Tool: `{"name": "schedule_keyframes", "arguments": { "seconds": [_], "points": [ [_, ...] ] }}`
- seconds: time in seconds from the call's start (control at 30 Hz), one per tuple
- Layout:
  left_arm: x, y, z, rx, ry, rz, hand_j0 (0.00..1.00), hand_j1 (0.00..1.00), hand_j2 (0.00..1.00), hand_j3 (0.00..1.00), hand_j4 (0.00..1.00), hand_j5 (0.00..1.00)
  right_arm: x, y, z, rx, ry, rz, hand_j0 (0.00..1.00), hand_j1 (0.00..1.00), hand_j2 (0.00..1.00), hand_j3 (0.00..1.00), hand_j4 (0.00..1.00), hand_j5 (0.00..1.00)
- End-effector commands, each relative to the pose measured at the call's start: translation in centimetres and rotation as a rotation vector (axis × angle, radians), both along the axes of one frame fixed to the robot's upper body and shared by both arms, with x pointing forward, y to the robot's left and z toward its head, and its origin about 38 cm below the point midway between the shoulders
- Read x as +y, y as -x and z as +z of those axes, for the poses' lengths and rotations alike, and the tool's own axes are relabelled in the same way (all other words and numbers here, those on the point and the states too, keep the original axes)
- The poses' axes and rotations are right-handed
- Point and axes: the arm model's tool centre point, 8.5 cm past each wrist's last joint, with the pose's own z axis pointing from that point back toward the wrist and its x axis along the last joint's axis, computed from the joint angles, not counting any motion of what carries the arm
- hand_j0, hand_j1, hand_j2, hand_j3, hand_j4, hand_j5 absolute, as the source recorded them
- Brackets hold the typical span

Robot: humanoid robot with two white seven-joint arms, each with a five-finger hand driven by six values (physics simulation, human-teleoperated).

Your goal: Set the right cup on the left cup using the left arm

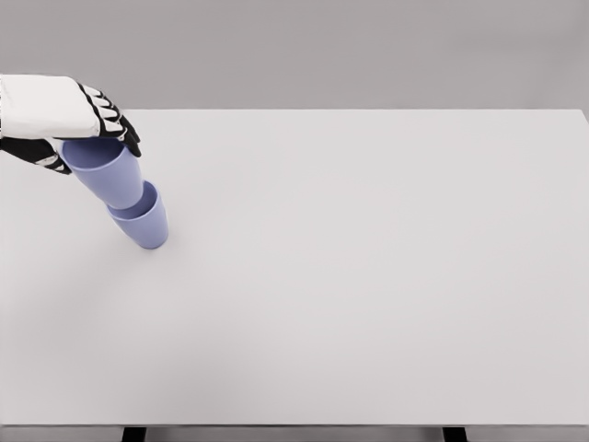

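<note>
While your left hand (69,124) grips the upper cup (109,175) from above, its base is still above the lower cup (145,224) on the desk (368,276).

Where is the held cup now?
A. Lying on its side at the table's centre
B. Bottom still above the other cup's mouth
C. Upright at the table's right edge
B: the left hand grips the upper cup, whose bottom is still above the lower cup.
</note>
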Motion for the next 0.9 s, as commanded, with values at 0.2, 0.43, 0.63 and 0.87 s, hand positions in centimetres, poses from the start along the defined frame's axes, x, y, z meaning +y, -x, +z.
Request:
{"name": "schedule_keyframes", "arguments": {
  "seconds": [0.2,0.43,0.63,0.87],
  "points": [
    [0.0,-0.1,-0.2,0.005,0.003,0.005,0.74,0.74,0.74,0.74,0.74,0.74,0.0,0.0,0.0,0.0,0.001,0.0,1.0,1.0,1.0,1.0,1.0,1.0],
    [-0.1,0.0,-0.2,0.006,0.006,0.001,0.74,0.74,0.74,0.74,0.74,0.74,0.0,0.0,0.0,0.0,-0.001,0.0,1.0,1.0,1.0,1.0,1.0,1.0],
    [-0.1,-0.1,-0.9,0.022,0.003,0.002,0.74,0.74,0.74,0.74,0.74,0.74,0.0,0.0,0.0,0.0,0.001,0.0,1.0,1.0,1.0,1.0,1.0,1.0],
    [-0.3,-0.1,-1.2,0.027,0.002,-0.002,0.74,0.74,0.74,0.74,0.74,0.74,0.0,0.0,0.0,0.0,-0.001,0.0,1.0,1.0,1.0,1.0,1.0,1.0]
  ]
}}
